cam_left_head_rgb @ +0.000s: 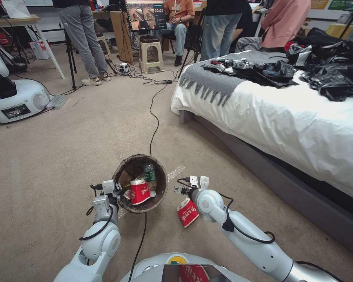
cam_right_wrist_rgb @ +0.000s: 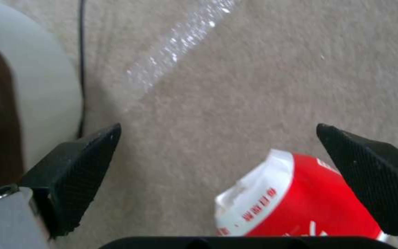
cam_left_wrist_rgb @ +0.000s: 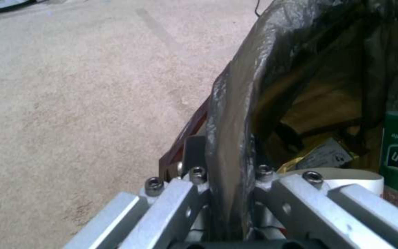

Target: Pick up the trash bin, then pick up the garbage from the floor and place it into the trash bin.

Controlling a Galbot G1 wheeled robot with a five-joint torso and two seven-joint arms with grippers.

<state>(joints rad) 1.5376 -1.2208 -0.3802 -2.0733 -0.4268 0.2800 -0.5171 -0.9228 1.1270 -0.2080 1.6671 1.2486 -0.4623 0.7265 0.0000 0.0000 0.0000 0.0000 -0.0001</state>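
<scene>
**Left gripper on bin rim, right gripper over cup**

You have the left gripper [cam_left_wrist_rgb: 226, 193] clamped on the liner-covered rim of the trash bin [cam_left_head_rgb: 161, 194], which holds a noodle cup [cam_left_head_rgb: 139, 191] and green-labelled bottle [cam_left_head_rgb: 149, 174]. Your right gripper [cam_right_wrist_rgb: 217, 180] stands spread apart over a second noodle cup [cam_right_wrist_rgb: 295, 200] lying on the floor [cam_left_head_rgb: 66, 156] beside the bin.

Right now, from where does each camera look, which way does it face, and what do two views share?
Head view: high on the robot, facing forward and down at carpet, bed and trash bin; both arms show.
Left wrist view: on the left arm, facing the bin's liner; left gripper fingers clamp the rim.
Right wrist view: on the right arm, facing the floor; right gripper open over a noodle cup.
Shared: head and right wrist views show that cup.
</scene>
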